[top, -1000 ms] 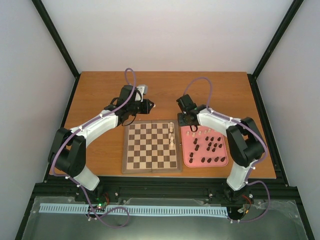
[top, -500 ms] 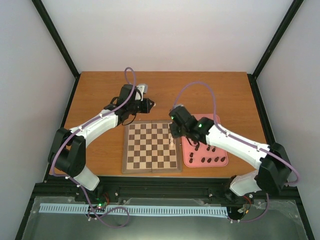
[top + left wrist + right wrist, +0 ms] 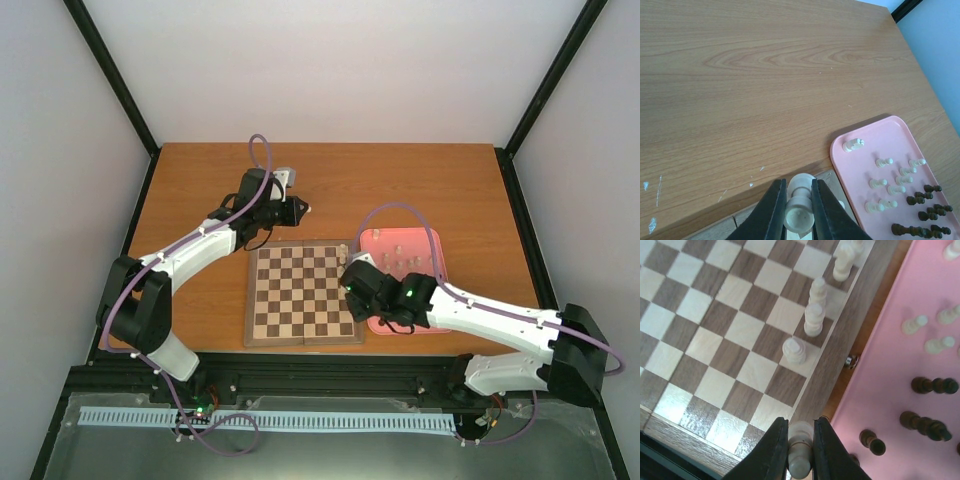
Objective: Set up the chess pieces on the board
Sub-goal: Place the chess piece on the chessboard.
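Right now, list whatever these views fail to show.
- Left wrist: left gripper holds a cream piece end-on; type unclear.
- Right wrist: right gripper holds a cream chessman, cut by the bottom edge.
- Top external: near half of the pink tray hidden under the right arm.

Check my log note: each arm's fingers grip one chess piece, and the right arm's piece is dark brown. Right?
The colour is wrong: the right fingers grip a cream piece, not dark brown, as the right wrist view shows. The left fingers grip a pale piece.
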Motion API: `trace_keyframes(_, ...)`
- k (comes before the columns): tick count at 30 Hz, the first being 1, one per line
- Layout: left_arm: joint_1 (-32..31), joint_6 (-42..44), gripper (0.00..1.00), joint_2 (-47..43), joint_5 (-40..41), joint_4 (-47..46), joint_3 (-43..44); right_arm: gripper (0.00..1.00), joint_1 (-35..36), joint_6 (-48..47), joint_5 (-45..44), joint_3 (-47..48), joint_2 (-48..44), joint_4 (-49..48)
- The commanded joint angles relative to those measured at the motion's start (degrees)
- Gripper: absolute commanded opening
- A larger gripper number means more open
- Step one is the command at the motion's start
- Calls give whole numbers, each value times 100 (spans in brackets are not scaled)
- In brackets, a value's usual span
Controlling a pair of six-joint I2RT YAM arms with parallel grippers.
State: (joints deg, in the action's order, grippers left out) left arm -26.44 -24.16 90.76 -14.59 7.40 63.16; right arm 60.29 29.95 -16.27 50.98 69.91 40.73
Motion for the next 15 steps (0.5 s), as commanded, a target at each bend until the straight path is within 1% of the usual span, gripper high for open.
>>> trace_keyframes(1,-11,103,1,35,35,16,193,12,169,325,-93,-396,138,-637)
trace_keyframes(4,-11,107,1,36,44,16,188,11,227,333,-139,-511,393,-1020)
trace_keyframes(9,-10,115,1,66,53,16,204,12,277,342,-341,-603,643,-1378)
trace_keyframes(15,-11,115,1,134,36,7,228,12,273,310,-396,-515,855,-1409)
